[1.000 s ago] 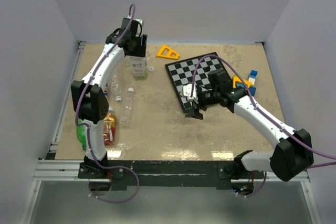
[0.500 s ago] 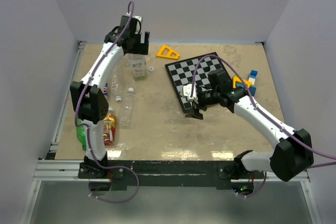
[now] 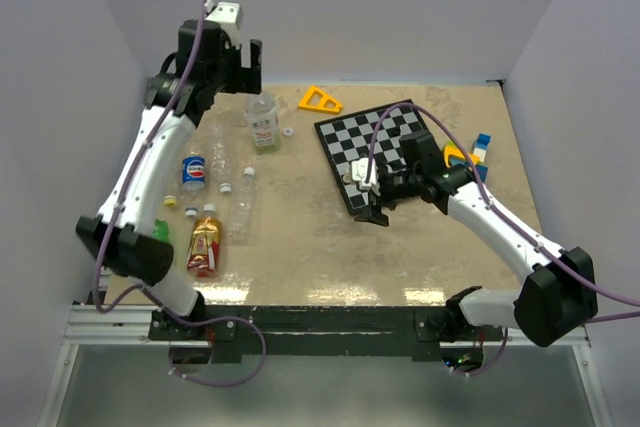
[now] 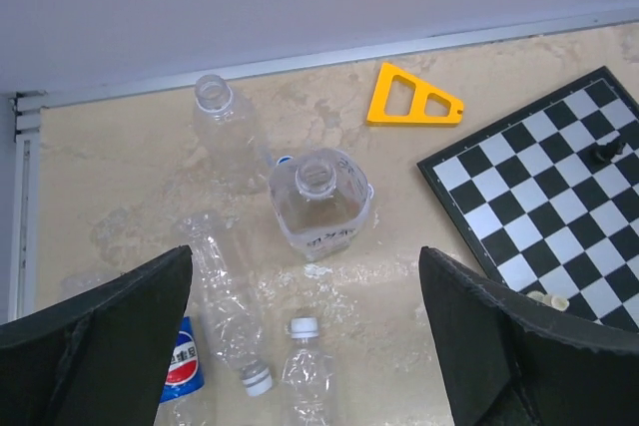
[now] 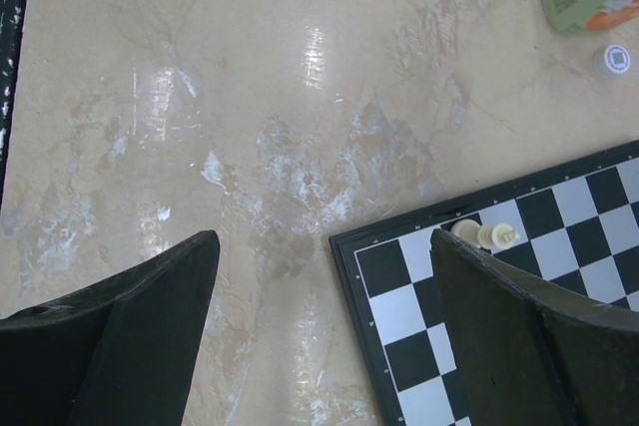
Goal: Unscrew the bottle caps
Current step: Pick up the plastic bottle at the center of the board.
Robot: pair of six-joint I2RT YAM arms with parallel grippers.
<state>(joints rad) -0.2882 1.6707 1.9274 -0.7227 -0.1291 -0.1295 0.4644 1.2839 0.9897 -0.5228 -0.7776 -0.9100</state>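
Left hand (image 3: pixel 240 65) now higher above upright bottle (image 3: pixel 263 123), mouth skyward

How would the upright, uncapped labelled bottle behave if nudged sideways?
The bottle looks empty and see-through, so it is probably light and easy to tip. Its thin plastic walls would likely dent under a squeeze. Its squarish body may resist rolling.

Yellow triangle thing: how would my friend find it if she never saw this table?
Find the big black-and-white chessboard on the table. Look just past its far left corner, toward the back wall, right of the upright open bottle. The yellow triangle lies flat there, the only bright yellow thing nearby, with holes cut through it.
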